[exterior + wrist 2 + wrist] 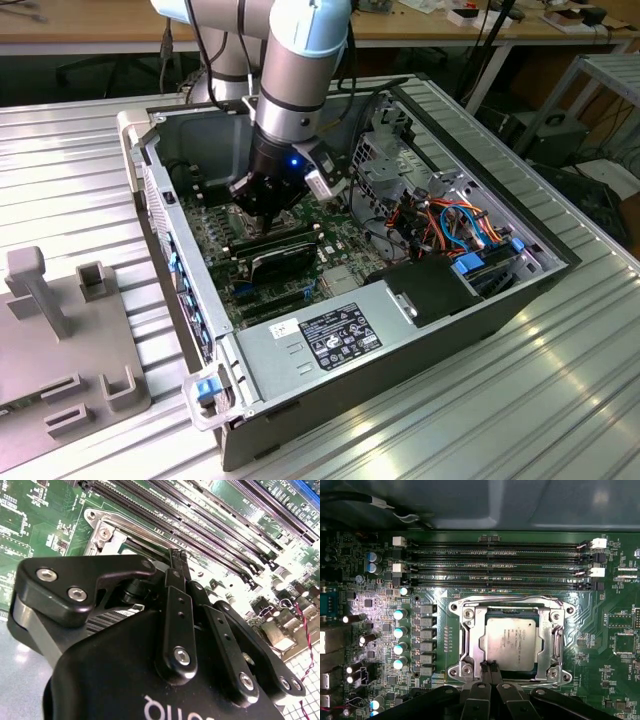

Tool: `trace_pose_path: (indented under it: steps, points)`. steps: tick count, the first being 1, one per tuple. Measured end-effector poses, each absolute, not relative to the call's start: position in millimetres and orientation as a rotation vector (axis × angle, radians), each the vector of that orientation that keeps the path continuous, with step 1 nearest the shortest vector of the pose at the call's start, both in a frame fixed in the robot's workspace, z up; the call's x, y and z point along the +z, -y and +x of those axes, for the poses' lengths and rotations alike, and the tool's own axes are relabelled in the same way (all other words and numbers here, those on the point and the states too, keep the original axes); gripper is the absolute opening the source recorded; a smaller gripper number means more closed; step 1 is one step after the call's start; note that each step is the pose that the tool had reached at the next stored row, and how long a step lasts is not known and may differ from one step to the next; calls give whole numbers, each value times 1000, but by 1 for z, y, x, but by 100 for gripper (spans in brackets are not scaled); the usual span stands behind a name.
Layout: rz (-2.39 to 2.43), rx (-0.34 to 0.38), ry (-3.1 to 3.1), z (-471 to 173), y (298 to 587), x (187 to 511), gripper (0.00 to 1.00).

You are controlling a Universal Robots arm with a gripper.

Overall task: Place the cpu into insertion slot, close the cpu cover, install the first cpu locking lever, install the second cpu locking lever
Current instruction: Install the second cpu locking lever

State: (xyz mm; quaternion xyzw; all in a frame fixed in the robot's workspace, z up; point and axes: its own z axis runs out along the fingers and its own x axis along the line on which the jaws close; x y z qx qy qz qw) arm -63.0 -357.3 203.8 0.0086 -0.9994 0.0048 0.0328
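The cpu (511, 642), a silver-grey square chip, lies flat in the insertion slot (513, 611), whose dark frame shows along the chip's edge. The silvery cpu cover (470, 640) is folded down around the chip, which shows through its window. A thin wire lever (510, 598) runs along one edge of the cover. My gripper (490, 668) is shut, its two black fingertips pressed together at the cover's edge opposite that wire. The closed fingers (178, 562) point down at the board beside the socket's corner screw (103, 533). In the exterior view the gripper (262, 205) is down inside the open computer case.
Long black memory slots (495, 565) run beside the socket, and a row of capacitors (398, 630) stands on another side. A power supply (340, 335), coloured cables (455, 225) and drive cage crowd the case. A grey fixture (60, 330) stands on the table at the exterior view's left.
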Motion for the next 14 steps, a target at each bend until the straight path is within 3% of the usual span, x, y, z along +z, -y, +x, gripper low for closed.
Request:
trace_pose_path:
  steps: [7,14]
  points:
    - [27,13,3077,-63,357,209,11]
    - [27,14,3076,-62,356,244,11]
